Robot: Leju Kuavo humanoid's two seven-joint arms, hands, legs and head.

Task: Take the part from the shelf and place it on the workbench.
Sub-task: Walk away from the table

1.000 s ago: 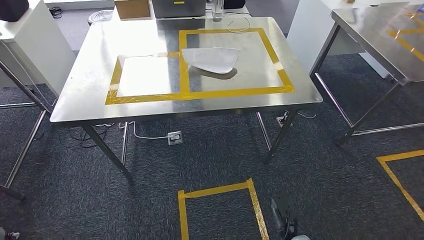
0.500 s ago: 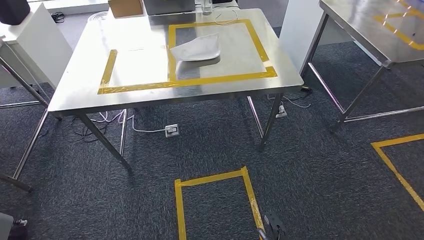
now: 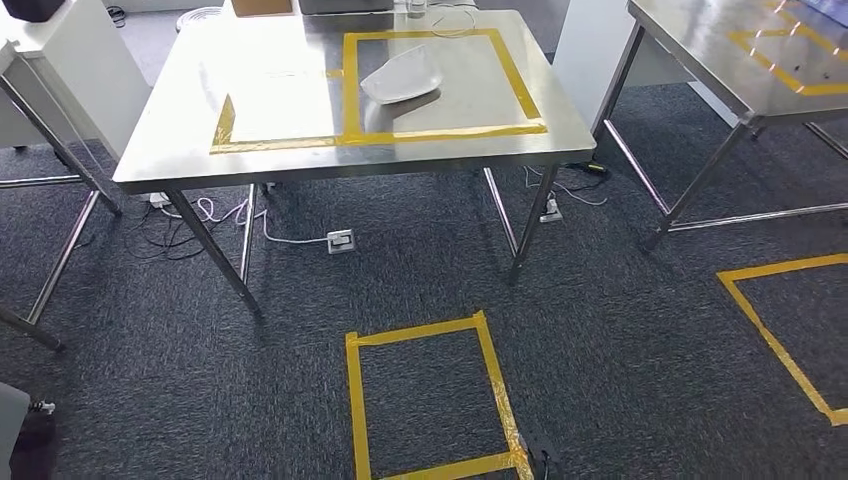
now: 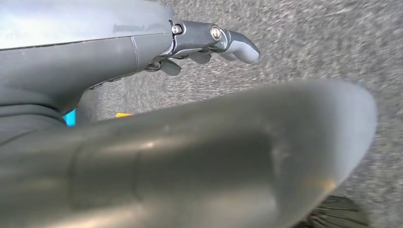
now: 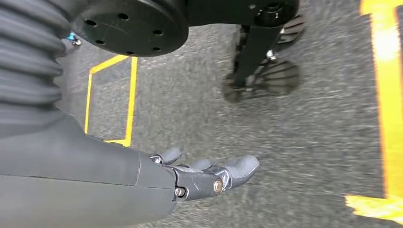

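Part [image 3: 401, 78]: pale, flat, curved piece lying on the steel tabletop [image 3: 180, 150], inside the right-hand yellow tape rectangle [image 3: 520, 85], toward that rectangle's left side and the far half of the tabletop. Nothing touching it. A second tape rectangle [image 3: 225, 130] adjoins on the left, toward the tabletop's left edge. Cardboard box [image 3: 258, 7] and a clear container [image 3: 416, 8] at the far edge.

Left hand [image 4: 209, 42]: hanging over dark carpet [image 3: 600, 330], fingers slightly apart and extended, holding nothing. Right hand [image 5: 209, 175]: also over the carpet, fingers loosely spread, holding nothing.

Floor: yellow tape square [image 3: 425, 400] in front of the tabletop, another tape outline [image 3: 775, 330] to the right. Cables and a socket box [image 3: 341, 240] under the tabletop. Second steel table [image 3: 700, 60] at far right.
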